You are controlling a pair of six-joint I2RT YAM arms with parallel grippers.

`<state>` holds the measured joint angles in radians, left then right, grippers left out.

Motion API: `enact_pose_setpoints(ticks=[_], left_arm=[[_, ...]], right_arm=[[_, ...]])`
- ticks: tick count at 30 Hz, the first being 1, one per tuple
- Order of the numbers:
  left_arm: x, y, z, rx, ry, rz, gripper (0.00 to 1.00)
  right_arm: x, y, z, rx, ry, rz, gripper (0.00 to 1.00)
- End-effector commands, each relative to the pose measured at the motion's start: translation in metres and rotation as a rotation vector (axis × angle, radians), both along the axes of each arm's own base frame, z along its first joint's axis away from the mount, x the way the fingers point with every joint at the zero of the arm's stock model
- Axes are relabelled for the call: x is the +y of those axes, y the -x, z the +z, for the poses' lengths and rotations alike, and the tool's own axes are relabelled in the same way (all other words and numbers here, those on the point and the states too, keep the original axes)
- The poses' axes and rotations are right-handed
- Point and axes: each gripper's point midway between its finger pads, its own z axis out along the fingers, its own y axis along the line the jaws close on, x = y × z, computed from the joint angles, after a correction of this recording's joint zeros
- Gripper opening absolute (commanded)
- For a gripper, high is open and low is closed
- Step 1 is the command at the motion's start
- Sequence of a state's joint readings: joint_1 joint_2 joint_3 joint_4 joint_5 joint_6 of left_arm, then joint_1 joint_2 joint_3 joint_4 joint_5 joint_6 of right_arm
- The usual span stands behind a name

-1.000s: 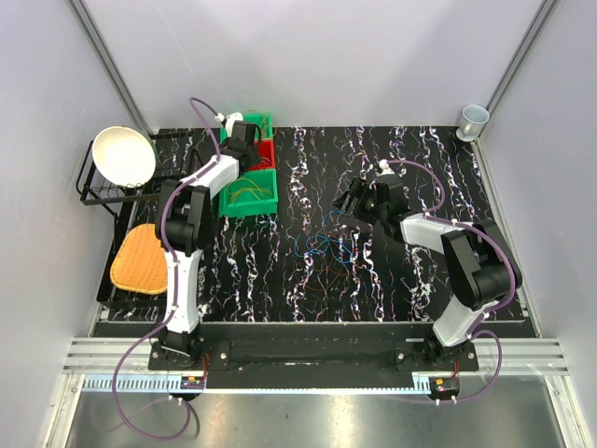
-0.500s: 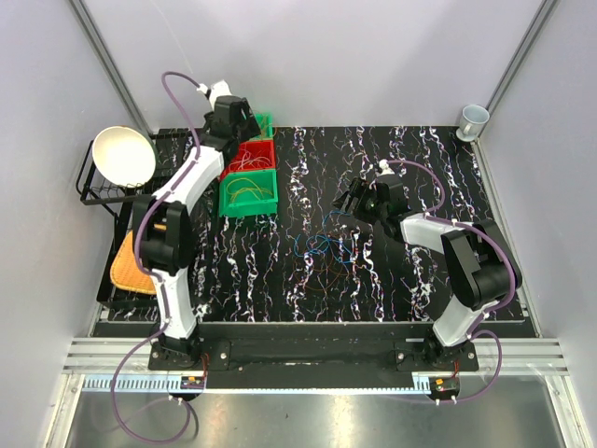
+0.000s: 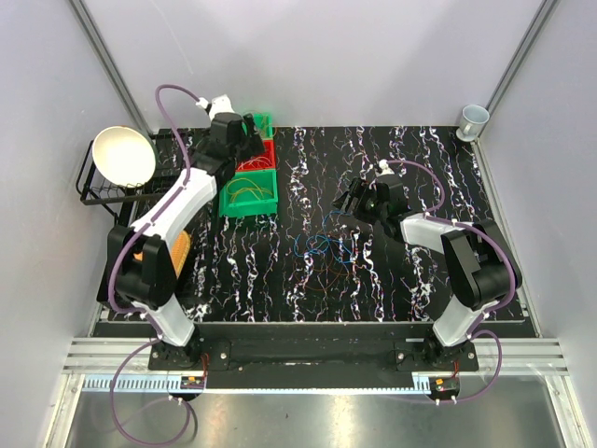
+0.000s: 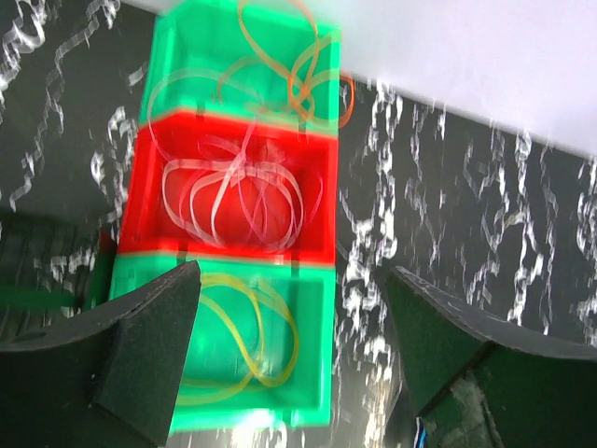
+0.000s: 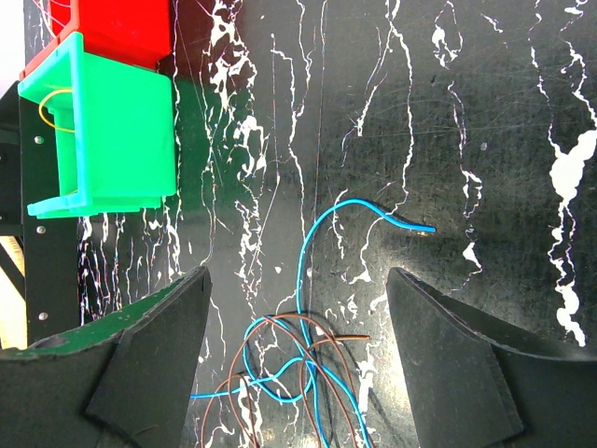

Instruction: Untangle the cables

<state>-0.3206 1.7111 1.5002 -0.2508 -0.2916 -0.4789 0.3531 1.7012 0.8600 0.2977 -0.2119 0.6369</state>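
Note:
A tangle of thin blue and brown cables (image 3: 322, 250) lies mid-table. In the right wrist view the same cables (image 5: 328, 369) sit directly below my right gripper (image 5: 298, 364), which hangs open and empty above them; one blue end (image 5: 410, 225) curls away. My left gripper (image 3: 247, 131) hovers over three bins at the back left, open and holding nothing. Its wrist view shows orange loops (image 4: 303, 65) in the far green bin (image 4: 173, 56), pale loops (image 4: 233, 201) in the red bin (image 4: 154, 187), and yellow loops (image 4: 252, 336) in the near green bin (image 4: 322, 355), between its fingers (image 4: 140, 359).
A black wire rack at the left edge holds a white bowl (image 3: 124, 154) and an orange mat (image 3: 177, 252) partly behind the left arm. A pale cup (image 3: 473, 119) stands in the back right corner. Grey walls close in the table.
The left arm stretched further back over the bins and its jaws opened wide. The right arm and the cable tangle stayed still.

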Motion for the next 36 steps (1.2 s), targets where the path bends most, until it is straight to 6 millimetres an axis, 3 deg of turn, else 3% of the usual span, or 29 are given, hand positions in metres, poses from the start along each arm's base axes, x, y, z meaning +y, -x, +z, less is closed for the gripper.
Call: enact_pose_setpoints(ticks=[1,11,20,28,36], left_arm=[[-0.013,0.03,0.016,-0.027,0.0,-0.047,0.84],[-0.068,0.102,-0.043,0.113,-0.057,-0.21,0.8],[-0.104,0.15,-0.091,0.209,-0.061,-0.299,0.74],[-0.119,0.17,-0.132,0.287,-0.037,-0.355,0.62],[-0.134,0.179,-0.146,0.313,-0.035,-0.381,0.58]], right_arm=[[0.007,-0.01,0.031,-0.079,-0.033,0.015,0.82],[0.008,-0.01,0.028,-0.072,-0.034,0.021,0.82],[0.01,-0.01,0.023,-0.055,-0.037,0.027,0.82],[0.013,-0.011,0.018,-0.038,-0.047,0.035,0.82],[0.014,-0.012,0.011,-0.022,-0.044,0.036,0.81]])
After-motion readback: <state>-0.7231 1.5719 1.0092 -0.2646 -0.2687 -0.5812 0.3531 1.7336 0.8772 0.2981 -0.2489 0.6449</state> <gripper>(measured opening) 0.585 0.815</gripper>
